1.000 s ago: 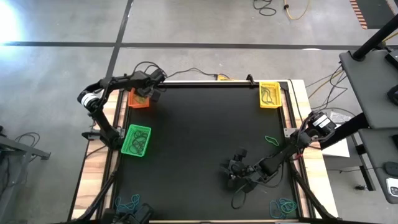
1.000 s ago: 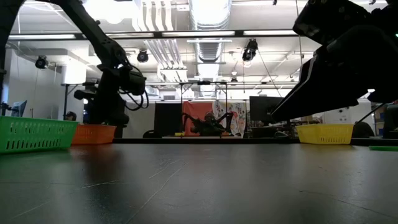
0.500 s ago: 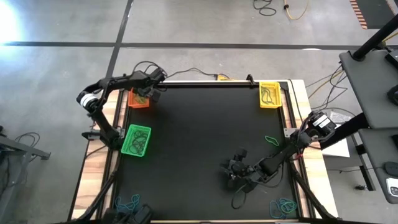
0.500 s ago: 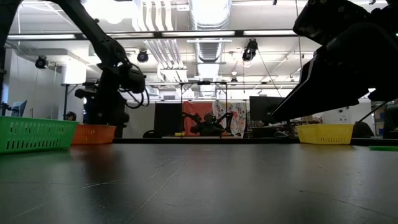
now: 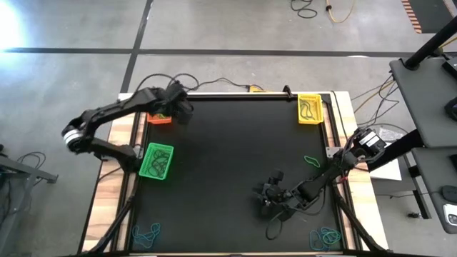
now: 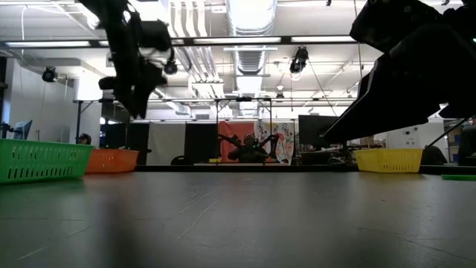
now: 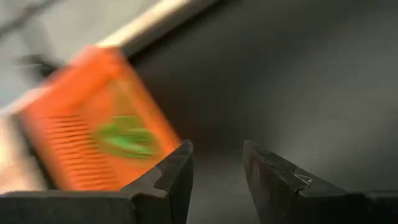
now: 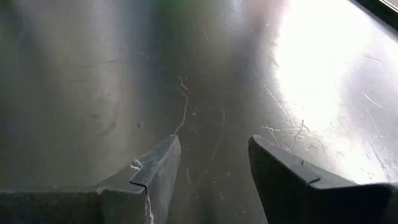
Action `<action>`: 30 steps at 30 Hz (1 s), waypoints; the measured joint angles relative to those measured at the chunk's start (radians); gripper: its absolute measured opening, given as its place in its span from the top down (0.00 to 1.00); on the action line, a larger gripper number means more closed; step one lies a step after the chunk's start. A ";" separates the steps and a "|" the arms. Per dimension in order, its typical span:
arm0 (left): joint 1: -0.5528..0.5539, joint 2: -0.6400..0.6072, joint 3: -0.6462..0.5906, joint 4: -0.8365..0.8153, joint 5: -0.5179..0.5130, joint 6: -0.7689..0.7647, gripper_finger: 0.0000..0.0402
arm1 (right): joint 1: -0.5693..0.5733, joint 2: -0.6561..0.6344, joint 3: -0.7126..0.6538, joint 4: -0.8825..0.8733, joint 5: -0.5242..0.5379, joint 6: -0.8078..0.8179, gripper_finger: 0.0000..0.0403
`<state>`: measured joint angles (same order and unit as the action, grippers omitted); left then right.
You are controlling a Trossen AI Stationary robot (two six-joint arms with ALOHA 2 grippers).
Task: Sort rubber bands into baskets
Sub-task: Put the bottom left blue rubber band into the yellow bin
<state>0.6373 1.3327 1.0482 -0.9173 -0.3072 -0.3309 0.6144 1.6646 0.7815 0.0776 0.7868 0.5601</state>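
Note:
The orange basket stands at the table's far left with green rubber bands in it. The green basket is on the left edge and the yellow basket at the far right; both hold bands. My left gripper hangs open and empty, raised beside the orange basket. My right gripper is open and empty, low over bare table at the near right. A loose green band lies near the right edge.
Teal bands lie in heaps at the near left corner and the near right corner. The black mat's middle is bare. Black cables run along the far edge. Wooden rails border the mat on both sides.
My left gripper has risen from the orange basket and come a little toward the table's middle, tipping as it went; the arm's elbow has swung out past the left edge. My right arm has kept still.

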 joint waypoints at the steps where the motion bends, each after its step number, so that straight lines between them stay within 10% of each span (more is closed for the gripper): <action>1: -0.034 -0.030 -0.003 0.001 0.058 -0.007 0.69 | 0.000 0.000 0.000 0.007 0.000 -0.003 0.54; 11: -0.417 -0.212 -0.081 -0.005 0.539 -0.145 0.69 | -0.001 0.000 0.000 0.073 0.000 -0.012 0.54; 19: -0.886 -0.232 -0.191 0.030 0.347 -0.525 0.69 | 0.000 0.000 0.000 0.076 -0.002 -0.012 0.54; 30: -1.450 -0.094 -0.302 0.328 0.386 -1.182 0.69 | 0.000 0.000 0.000 0.077 -0.001 -0.048 0.54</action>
<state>-0.8125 1.2385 0.7467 -0.5895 0.0791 -1.5127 0.6143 1.6646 0.7815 0.1547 0.7857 0.5121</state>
